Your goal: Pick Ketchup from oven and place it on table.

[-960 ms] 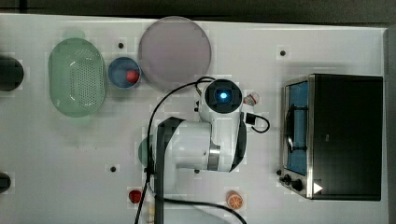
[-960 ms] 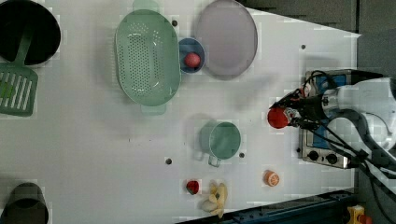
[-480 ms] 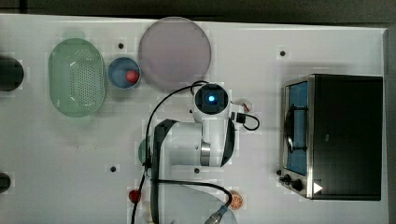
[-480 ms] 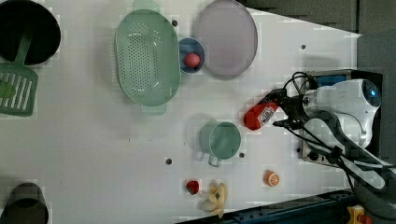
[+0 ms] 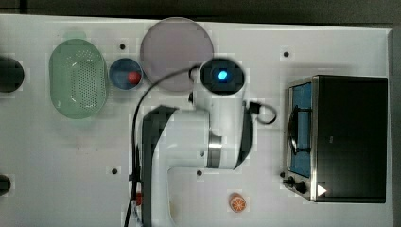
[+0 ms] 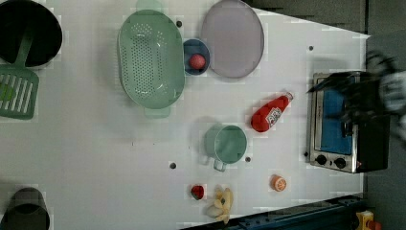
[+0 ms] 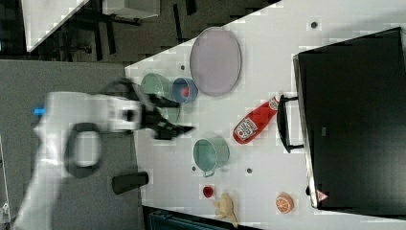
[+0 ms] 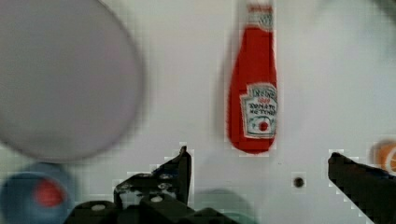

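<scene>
Ketchup [image 6: 268,115], glossy red tapered bottle

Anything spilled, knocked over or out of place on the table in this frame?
Only the ketchup: it lies on its side on the table between the green cup and the oven, label up, cap on. No spill visible.

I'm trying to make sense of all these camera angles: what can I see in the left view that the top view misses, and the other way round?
Left view: the ketchup lying on the table, a green mug, a strawberry, a banana and a green spatula. Top view: the arm's white body with its blue light. Both: the oven, the green colander, the grey plate and the orange slice.
</scene>
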`<state>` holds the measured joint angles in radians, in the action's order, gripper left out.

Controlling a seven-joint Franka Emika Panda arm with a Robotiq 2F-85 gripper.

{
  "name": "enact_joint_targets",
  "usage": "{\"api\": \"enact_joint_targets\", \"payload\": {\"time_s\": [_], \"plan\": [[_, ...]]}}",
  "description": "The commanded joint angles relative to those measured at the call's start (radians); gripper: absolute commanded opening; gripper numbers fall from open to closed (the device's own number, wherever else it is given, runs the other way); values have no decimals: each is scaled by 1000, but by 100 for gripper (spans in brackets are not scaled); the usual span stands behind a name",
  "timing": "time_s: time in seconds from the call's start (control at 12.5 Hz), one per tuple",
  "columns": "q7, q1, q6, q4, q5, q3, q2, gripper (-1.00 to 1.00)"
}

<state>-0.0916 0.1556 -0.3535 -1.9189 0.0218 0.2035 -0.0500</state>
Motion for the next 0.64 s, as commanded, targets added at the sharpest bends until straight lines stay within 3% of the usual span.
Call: {"api": "enact_joint_targets", "payload": {"time_s": [0.08,0.4,0.64], "plan": [[-31,7,128,132,-9,-22,30,100],[-31,6,302,268,-12,-19,30,100],[-31,5,332,298,-12,-12,30,100]]}}
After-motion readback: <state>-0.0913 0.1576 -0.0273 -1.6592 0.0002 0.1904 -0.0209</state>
